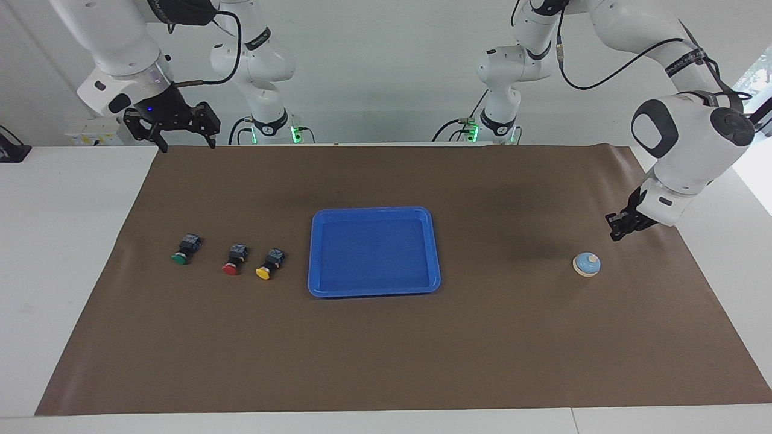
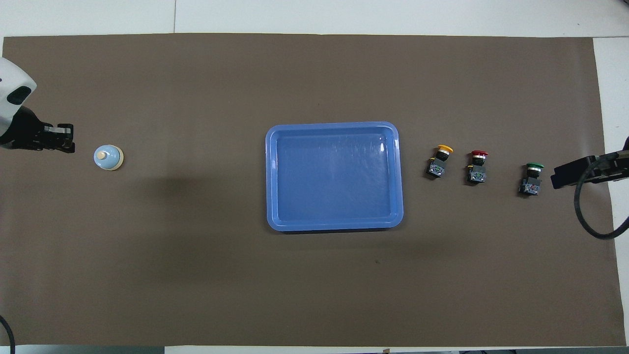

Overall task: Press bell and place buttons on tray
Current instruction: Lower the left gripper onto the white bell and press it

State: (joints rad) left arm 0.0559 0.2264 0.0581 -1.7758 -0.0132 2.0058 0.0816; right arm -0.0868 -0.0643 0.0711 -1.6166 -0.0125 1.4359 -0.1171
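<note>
Black left hand (image 1: 616,234) (closed, empty) near bell (image 1: 587,264)

Light-blue dome bell (image 1: 587,264) (image 2: 108,157) with cream rim and cream knob sits upright on the brown mat toward the left arm's end of the tabletop, untouched. Bright blue rectangular tray (image 1: 374,290) (image 2: 334,225) with rounded corners and raised rim lies flat mid-mat, nothing in it. 3 buttons with black blocky bodies lie tipped on their sides in a row toward the right arm's end, caps pointing away from the robots: yellow button (image 1: 269,264) (image 2: 440,160) nearest the tray, then red button (image 1: 234,260) (image 2: 477,166), then green button (image 1: 186,249) (image 2: 531,178).
</note>
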